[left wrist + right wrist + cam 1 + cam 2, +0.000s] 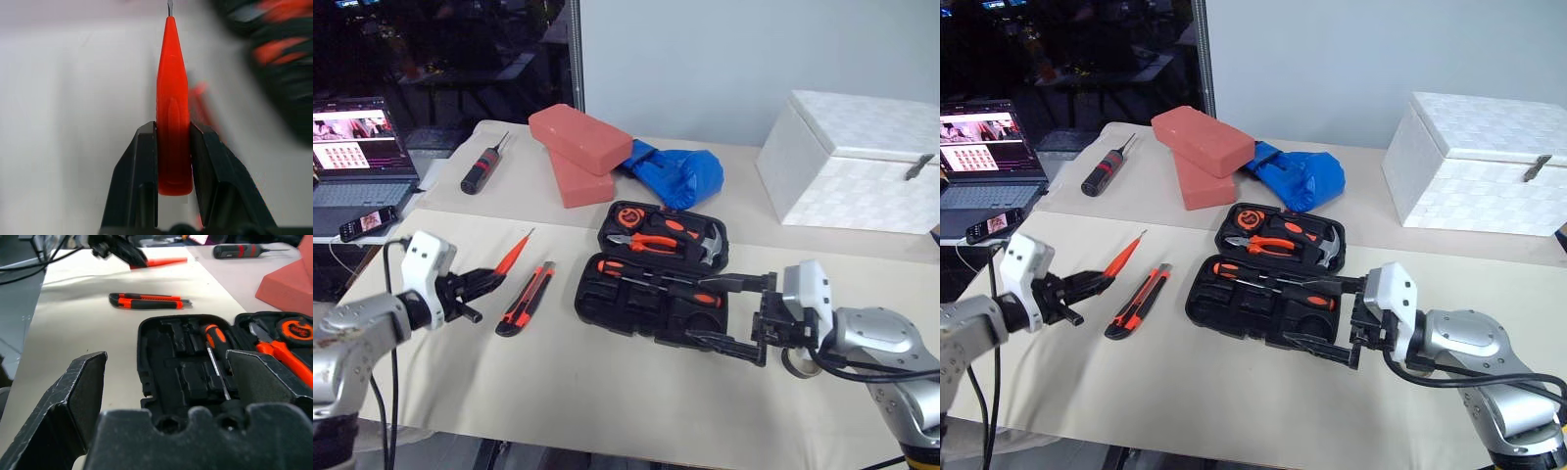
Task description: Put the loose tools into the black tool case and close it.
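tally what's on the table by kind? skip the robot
Red bricks: 2
Loose orange tools: 2 (slim screwdriver in the left gripper, utility knife)
Black tool case, open, tools inside: 1
White box: 1
Blue bag: 1
Black tool with red band: 1
Roll of tape: 1
Total: 9

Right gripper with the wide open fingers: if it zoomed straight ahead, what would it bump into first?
Probably the black tool case. The open right gripper points across it, fingers level with its near edge, though depth is hard to judge.
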`<state>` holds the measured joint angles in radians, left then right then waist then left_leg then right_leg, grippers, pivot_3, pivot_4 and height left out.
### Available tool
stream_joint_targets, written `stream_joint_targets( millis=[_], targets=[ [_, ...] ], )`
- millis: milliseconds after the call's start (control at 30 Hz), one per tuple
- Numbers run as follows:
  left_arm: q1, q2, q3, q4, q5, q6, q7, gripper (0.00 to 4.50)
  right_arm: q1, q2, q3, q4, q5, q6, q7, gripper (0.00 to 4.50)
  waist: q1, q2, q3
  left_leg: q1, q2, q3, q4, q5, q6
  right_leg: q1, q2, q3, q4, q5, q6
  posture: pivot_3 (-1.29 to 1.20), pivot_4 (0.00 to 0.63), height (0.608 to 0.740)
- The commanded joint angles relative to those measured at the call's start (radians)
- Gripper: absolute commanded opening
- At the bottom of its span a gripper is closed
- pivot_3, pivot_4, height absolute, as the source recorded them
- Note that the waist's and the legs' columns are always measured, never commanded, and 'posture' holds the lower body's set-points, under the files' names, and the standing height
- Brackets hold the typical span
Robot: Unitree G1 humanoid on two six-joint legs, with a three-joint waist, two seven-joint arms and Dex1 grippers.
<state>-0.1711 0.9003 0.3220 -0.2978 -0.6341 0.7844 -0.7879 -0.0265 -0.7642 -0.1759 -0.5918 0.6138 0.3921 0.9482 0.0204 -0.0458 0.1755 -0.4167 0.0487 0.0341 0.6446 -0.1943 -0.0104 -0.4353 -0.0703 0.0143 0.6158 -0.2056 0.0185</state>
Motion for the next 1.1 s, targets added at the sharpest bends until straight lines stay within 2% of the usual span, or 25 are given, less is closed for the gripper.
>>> stream_joint_targets(
  millis=[33, 100, 233, 400, 700, 900, 1100],
  targets=[
    [-0.136, 0.068, -0.176, -0.063, 0.031, -0.097, -0.198, 0.66, 0.058, -0.008, -0.125, -0.066, 0.024, -0.031, -0.02, 4.5, 0.005, 0.0, 0.0, 0.0, 0.0, 0.0, 0.0, 0.0, 0.0, 0.0, 0.0, 0.0, 0.0, 0.0, 0.0, 0.0, 0.15, 0.74],
    [-0.254, 0.057, -0.326, 0.0, 0.134, -0.178, -0.271, 0.66, 0.118, -0.018, -0.186, -0.088, 0.018, -0.028, -0.019, 4.5, 0.011, 0.001, -0.001, 0.0, -0.001, 0.001, 0.001, 0.0, 0.0, 0.002, -0.001, 0.0, -0.002, 0.001, 0.001, 0.0, 0.15, 0.74],
    [-0.485, -0.026, -0.582, 0.185, 0.328, -0.328, -0.404, 0.66, 0.239, -0.03, -0.307, -0.135, 0.03, -0.018, -0.005, 4.5, 0.014, 0.002, -0.001, 0.001, -0.002, 0.001, 0.002, 0.0, 0.0, 0.004, 0.0, 0.001, -0.002, 0.001, 0.002, 0.0, 0.15, 0.74],
    [-0.695, -0.172, -0.757, 0.49, 0.503, -0.529, -0.524, 0.66, 0.354, -0.037, -0.426, -0.182, 0.045, -0.01, 0.013, 4.5, 0.014, 0.001, -0.001, 0.0, 0.0, 0.0, 0.006, 0.0, 0.0, 0.005, 0.004, 0.003, -0.001, 0.001, 0.002, 0.0, 0.15, 0.74],
    [-0.823, -0.297, -0.819, 0.846, 0.652, -0.786, -0.632, 0.66, 0.418, -0.029, -0.454, -0.259, 0.058, 0.007, -0.044, 4.5, -0.009, 0.001, 0.0, 0.0, 0.0, -0.001, 0.01, 0.0, 0.001, 0.006, 0.005, 0.004, -0.001, 0.002, 0.004, 0.0, 0.15, 0.74],
    [-0.844, -0.338, -0.817, 0.925, 0.717, -0.818, -0.638, 0.66, 0.445, -0.019, -0.46, -0.28, 0.054, 0.012, -0.073, 4.5, -0.009, 0.001, -0.001, -0.001, 0.0, -0.002, 0.016, -0.002, 0.003, 0.011, 0.004, 0.005, -0.002, 0.003, 0.006, 0.0, 0.15, 0.74],
    [-0.845, -0.367, -0.807, 0.918, 0.732, -0.793, -0.656, 0.66, 0.459, -0.015, -0.453, -0.285, 0.051, 0.008, -0.085, 4.5, -0.01, 0.001, -0.001, 0.0, 0.0, -0.002, 0.016, -0.002, 0.003, 0.011, 0.005, 0.005, -0.001, 0.003, 0.006, 0.0, 0.15, 0.74]
  ],
)
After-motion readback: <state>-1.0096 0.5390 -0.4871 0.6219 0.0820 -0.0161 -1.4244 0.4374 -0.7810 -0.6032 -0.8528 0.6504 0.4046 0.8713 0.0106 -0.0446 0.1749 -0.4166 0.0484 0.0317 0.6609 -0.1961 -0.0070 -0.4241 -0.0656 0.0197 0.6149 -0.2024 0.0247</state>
